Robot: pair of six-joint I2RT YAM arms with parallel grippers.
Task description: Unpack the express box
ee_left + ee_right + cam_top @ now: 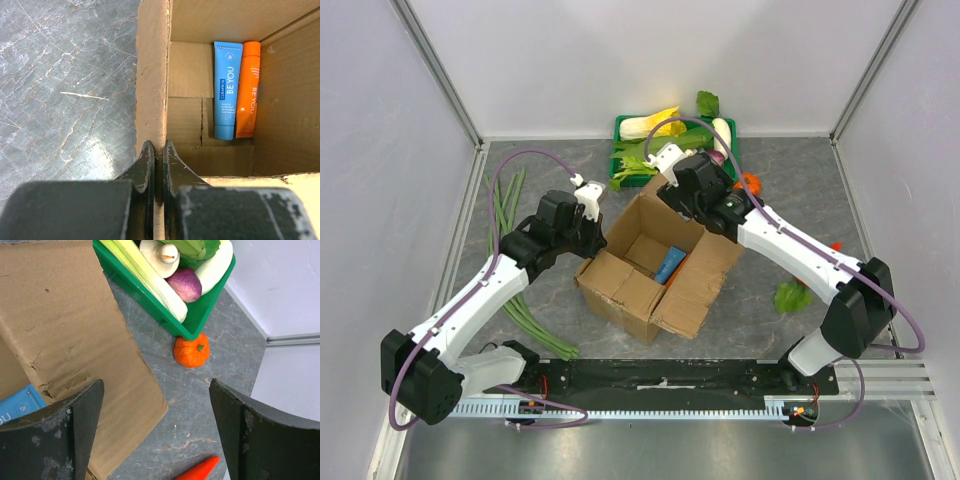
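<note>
Left gripper (156,150) pinches the express box (150,75) wall (two tubes (225,90) inside); right gripper (155,390) gapes wide, apparently empty.

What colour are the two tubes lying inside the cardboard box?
A blue tube beside an orange tube; clearest in the left wrist view.

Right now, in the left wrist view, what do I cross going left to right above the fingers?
Grey table → side wall of the express box → blue toothpaste tube → orange tube, right beside the blue one.
</note>
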